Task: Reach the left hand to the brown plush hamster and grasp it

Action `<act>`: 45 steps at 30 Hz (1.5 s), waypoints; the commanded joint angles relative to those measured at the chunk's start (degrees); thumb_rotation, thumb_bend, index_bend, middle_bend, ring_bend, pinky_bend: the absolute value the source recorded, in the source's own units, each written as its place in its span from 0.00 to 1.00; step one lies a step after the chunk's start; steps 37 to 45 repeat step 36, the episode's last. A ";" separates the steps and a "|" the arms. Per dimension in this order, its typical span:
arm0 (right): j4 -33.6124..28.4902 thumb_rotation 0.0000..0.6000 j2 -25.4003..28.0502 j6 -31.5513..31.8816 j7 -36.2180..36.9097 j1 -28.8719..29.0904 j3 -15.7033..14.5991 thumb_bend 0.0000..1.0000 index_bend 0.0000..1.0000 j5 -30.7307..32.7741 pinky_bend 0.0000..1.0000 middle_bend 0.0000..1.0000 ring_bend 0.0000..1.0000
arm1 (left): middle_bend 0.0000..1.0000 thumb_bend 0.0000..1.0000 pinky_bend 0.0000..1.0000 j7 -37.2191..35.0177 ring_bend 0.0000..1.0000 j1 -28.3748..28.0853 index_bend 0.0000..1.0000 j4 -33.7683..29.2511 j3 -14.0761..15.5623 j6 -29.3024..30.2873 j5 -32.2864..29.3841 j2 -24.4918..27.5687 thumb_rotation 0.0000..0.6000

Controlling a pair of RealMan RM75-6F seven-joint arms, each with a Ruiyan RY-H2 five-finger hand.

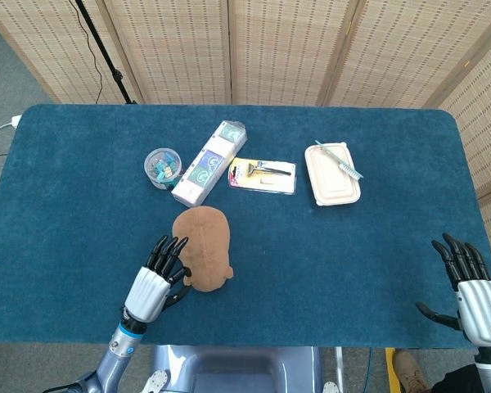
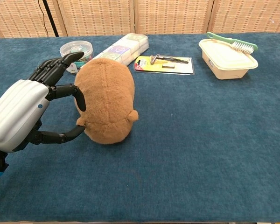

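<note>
Bare blue desk (image 1: 344, 262) lies open to the right of the brown plush hamster (image 1: 205, 248) and along the near edge. Behind the hamster a row blocks the way: a clip tub (image 1: 163, 167), a long packet (image 1: 209, 163), a carded razor (image 1: 263, 175), and farther right a lidded container (image 1: 332, 174) with a brush (image 1: 340, 159) on it.

Left hand (image 2: 25, 112): ribbed silver-white back shell, slender black fingers (image 2: 60, 65), small blue dot on shell | left wrist: grey with blue ring | right hand (image 1: 473, 293): matching silver-white shell, black fingers, dark marking near wrist
</note>
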 commanded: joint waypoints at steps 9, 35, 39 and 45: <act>-0.08 1.00 0.15 -0.35 0.41 0.17 -0.20 0.00 0.00 -0.07 0.00 0.00 0.00 | 0.00 0.33 0.00 -0.57 0.00 -0.36 0.59 -0.08 0.16 -0.32 -1.26 0.31 1.00; -0.30 1.00 0.55 -0.44 1.27 0.22 -0.40 0.00 0.00 -0.03 0.00 0.00 0.00 | 0.00 0.41 0.00 0.68 0.00 -0.43 0.68 -2.22 0.22 -1.04 -3.58 0.74 1.00; -0.29 1.00 0.56 -0.45 1.27 0.22 -0.40 0.00 0.00 -0.01 0.00 0.00 0.00 | 0.00 0.41 0.00 0.74 0.00 -0.46 0.68 -2.35 0.22 -1.09 -3.61 0.78 1.00; -0.29 1.00 0.56 -0.45 1.27 0.22 -0.40 0.00 0.00 -0.01 0.00 0.00 0.00 | 0.00 0.41 0.00 0.74 0.00 -0.46 0.68 -2.35 0.22 -1.09 -3.61 0.78 1.00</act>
